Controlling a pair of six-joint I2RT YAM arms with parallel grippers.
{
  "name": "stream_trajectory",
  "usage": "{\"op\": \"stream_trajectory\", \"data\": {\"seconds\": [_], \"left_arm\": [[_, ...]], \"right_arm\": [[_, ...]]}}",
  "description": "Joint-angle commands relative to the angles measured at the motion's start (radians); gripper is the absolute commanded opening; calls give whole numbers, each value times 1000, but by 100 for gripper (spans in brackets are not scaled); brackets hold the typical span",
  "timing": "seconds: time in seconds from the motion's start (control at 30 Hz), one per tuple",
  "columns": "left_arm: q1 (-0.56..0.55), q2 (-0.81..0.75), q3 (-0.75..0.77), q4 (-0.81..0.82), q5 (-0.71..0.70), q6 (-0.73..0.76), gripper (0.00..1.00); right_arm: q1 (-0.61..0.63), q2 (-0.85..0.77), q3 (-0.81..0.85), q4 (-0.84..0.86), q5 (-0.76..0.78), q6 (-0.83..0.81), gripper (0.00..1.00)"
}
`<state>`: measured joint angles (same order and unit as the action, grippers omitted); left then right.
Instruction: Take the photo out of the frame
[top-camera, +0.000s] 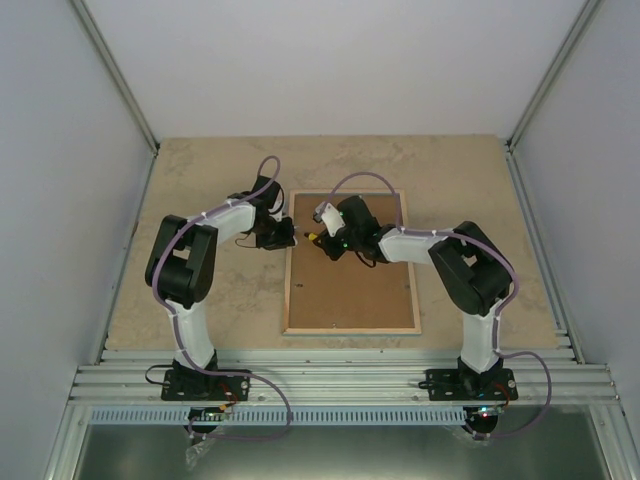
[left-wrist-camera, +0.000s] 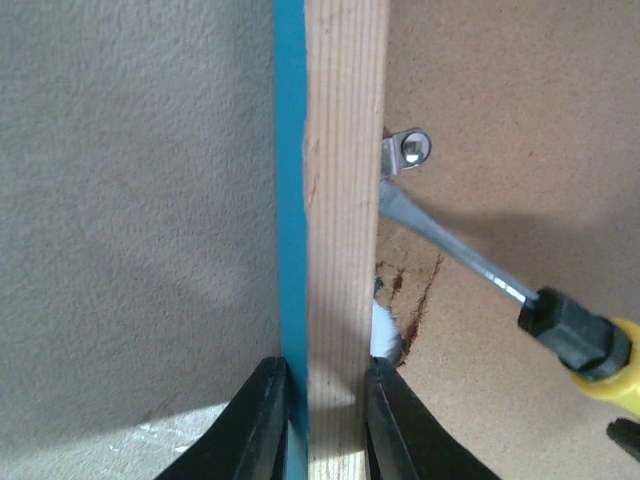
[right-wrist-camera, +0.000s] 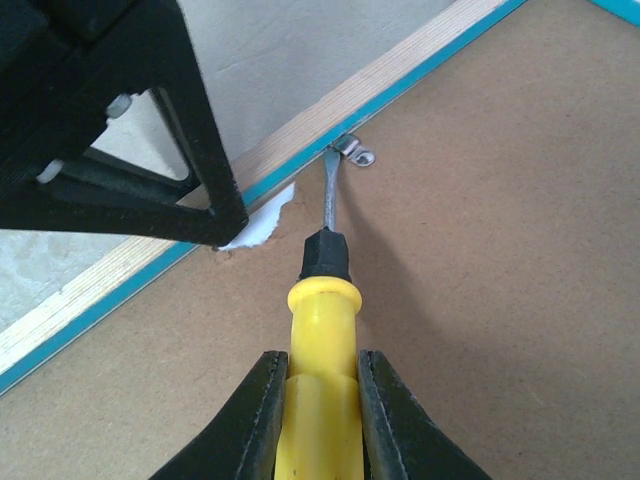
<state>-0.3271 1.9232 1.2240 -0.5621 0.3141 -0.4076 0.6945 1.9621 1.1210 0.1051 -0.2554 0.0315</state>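
Jaws: left gripper is pinched down narrow across one rail of the frame. One finger is on the turquoise outer edge, the other on the inner side of the bare wood. The rail runs straight out from between the fingers, so the grip is square. Right gripper is closed about as narrow on the yellow handle of a screwdriver, both fingers flat on the handle, shaft pointing away from the wrist.

Frame lies back-up and flat on the table, midway between the two arms, long sides running away from the bases. Brown backing board fills its opening. The held rail is the long one on the left arm's side, gripped toward its far end. The right arm reaches in over the board to the same spot.

Screwdriver tip is at a small metal clip on the inner edge of that rail, just beyond the left fingers. Can't tell if it's under the clip or only touching it.

Ragged tear in the board right beside the inner left finger, white showing through.

Photo is not visible in any view; the board covers the opening.
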Motion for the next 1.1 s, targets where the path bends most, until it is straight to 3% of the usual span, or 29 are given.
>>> {"op": "stream_trajectory", "data": {"seconds": [0.0,0.57,0.87,1.07], "left_arm": [[-3,32,-4,-28,20,9,7],[-3,5,-38,-18,14,-1,4],[-3,-7,-50,-9,10,-7,4],[-3,-9,-54,-3,10,-6,4]], "right_arm": [[-21,24,14,33,68,43,0],[-53,17,21,23,131,130,0],[-44,-37,8,20,-25,92,1],[-19,-42,17,-7,-38,92,1]]}}
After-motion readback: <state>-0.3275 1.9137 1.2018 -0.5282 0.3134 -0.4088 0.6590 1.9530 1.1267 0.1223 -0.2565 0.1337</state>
